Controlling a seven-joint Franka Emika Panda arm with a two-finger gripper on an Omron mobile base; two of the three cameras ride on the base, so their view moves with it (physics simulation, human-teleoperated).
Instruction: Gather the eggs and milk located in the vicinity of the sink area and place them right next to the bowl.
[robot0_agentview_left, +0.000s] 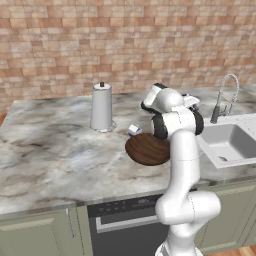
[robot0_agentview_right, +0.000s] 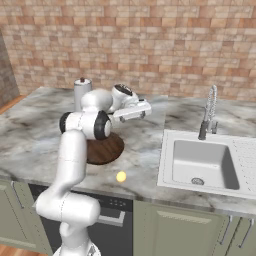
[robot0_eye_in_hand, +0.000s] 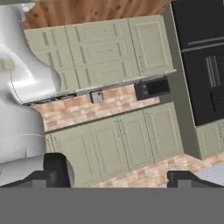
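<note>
While gripper (robot0_eye_in_hand: 117, 177) gapes | egg (robot0_agentview_right: 121, 176): one | bowl (robot0_agentview_right: 106, 148): one | milk (robot0_agentview_left: 133, 130): one

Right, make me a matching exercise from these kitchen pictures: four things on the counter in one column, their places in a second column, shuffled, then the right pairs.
Things
1. egg
2. milk carton
3. wooden bowl
4. paper towel holder

Places
A. at the back of the counter, by the brick wall
B. near the counter's front edge, between bowl and sink
C. just behind the bowl, on the paper towel holder's side
D. mid-counter, partly hidden by the arm

Pairs: 1-B, 2-C, 3-D, 4-A
</note>
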